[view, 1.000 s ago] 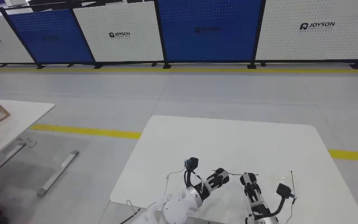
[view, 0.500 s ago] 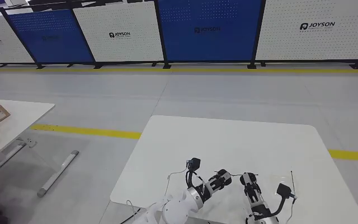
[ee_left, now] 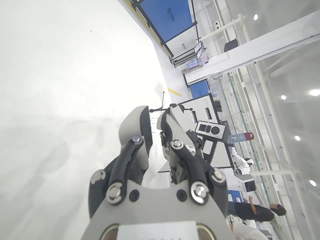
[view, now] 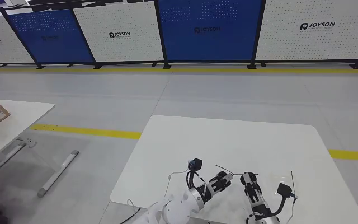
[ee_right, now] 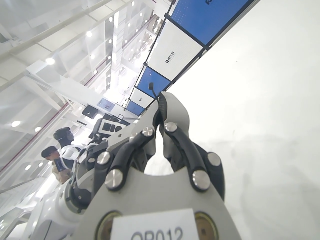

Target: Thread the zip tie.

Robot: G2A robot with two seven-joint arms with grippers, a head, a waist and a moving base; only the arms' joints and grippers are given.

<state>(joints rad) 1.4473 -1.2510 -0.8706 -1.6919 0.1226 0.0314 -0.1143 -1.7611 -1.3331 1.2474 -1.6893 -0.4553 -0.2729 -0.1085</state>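
Note:
A thin black zip tie [view: 226,169] is held level above the white table [view: 224,134] near its front edge. My right gripper [view: 248,177] is shut on it; in the right wrist view the tie's head end [ee_right: 151,86] sticks out past the closed fingertips of that gripper [ee_right: 160,99]. My left gripper [view: 227,177] stands close beside the right one. In the left wrist view it [ee_left: 156,113] is open, and the tie [ee_left: 158,109] crosses right at its fingertips. Whether the pads touch the tie I cannot tell.
A second black zip tie [view: 291,179] lies flat on the table to the right of both arms, also seen as a second tie [ee_left: 163,99] beyond the fingertips. The table's far half is bare. Another white table [view: 22,112] stands off to the left.
The left gripper has slid to the right, closer to the right gripper and the held tie. The right gripper has stayed in place, still shut on the tie.

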